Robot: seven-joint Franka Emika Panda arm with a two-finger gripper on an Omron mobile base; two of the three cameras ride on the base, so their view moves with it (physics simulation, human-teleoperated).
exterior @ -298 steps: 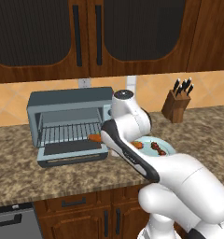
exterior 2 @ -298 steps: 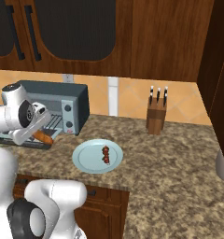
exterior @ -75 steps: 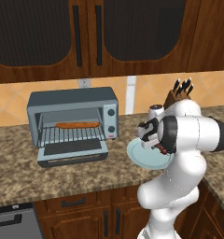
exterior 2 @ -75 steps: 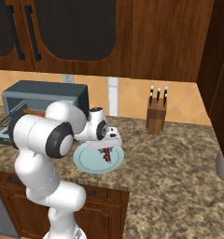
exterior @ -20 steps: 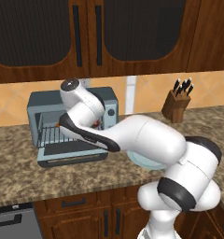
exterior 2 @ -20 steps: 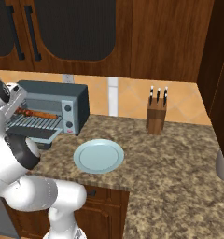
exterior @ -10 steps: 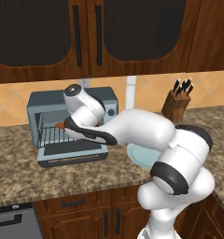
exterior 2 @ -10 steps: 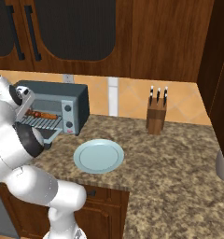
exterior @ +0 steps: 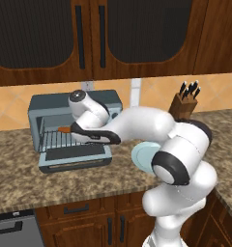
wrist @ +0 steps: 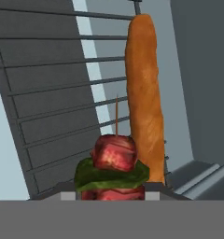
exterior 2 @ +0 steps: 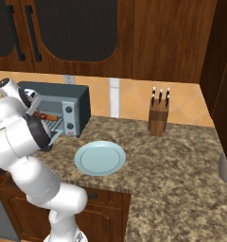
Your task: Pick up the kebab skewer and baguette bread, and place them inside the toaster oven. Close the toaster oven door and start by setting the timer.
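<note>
claw: reached into the open toaster oven [exterior: 74,126] at the back left of the surface [exterior: 21,178]; its fingertips showed in the hand view on either side of the skewer, holding it.
kebab skewer: sat right at the claw, red meat chunk [wrist: 115,153] over a green piece, thin stick pointing away along the claw's line of sight.
baguette bread: lay on the wire rack [wrist: 48,93] inside the oven, just beside the skewer; its long axis [wrist: 144,93] ran parallel to the skewer's stick. An orange end showed at the rack's left [exterior: 65,129].
key relation: judged, the skewer had to settle on the rack alongside the bread, not across it.
toaster oven door: dropped open, flat toward the front edge [exterior: 75,157].
plate: bare, right of the oven [exterior 2: 100,158].
writing: none readable.
</note>
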